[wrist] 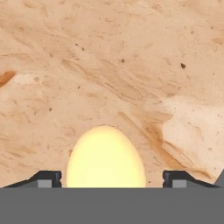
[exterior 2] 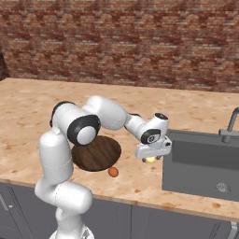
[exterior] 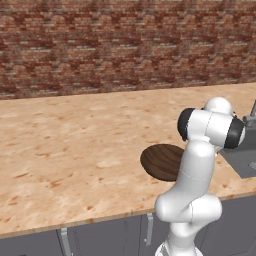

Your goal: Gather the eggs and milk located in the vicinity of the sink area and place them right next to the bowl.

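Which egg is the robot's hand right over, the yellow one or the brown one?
The pale yellow egg. It sits between the gripper fingertips, which stand apart on either side. The orange-brown egg lies on the counter beside the bowl, away from the hand.

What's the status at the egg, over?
Gripper open, jaws either side of pale egg, not clamped. Brown egg lies beside bowl. Nothing in the way.
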Motion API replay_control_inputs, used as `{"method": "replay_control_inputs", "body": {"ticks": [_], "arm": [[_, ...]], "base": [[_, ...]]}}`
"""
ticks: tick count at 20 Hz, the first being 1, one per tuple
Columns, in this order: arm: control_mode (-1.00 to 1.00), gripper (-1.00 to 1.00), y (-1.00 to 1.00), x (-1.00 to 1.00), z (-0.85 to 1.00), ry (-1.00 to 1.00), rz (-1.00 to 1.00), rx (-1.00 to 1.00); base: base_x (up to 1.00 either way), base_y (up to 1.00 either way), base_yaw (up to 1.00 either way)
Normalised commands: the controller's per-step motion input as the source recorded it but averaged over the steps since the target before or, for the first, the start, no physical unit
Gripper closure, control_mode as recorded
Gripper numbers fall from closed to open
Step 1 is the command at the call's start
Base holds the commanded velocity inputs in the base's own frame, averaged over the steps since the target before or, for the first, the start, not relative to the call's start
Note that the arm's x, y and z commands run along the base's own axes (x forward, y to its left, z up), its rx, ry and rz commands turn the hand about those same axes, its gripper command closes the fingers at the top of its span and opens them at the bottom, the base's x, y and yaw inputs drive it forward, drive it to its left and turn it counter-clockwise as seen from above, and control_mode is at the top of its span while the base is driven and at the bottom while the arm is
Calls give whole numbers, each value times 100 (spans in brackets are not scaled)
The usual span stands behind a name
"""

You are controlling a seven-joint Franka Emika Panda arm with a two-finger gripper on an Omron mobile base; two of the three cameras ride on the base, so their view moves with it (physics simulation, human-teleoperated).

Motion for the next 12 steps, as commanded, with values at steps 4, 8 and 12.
{"method": "replay_control_inputs", "body": {"ticks": [4, 8, 12], "arm": [[-100, 100, 0, 0, 0, 0, 0, 0], [-100, 100, 0, -1, 0, 0, 0, 0], [-100, 100, 1, -9, 4, -5, 0, 1]], "base": [[0, 0, 0], [0, 0, 0], [0, 0, 0]]}}
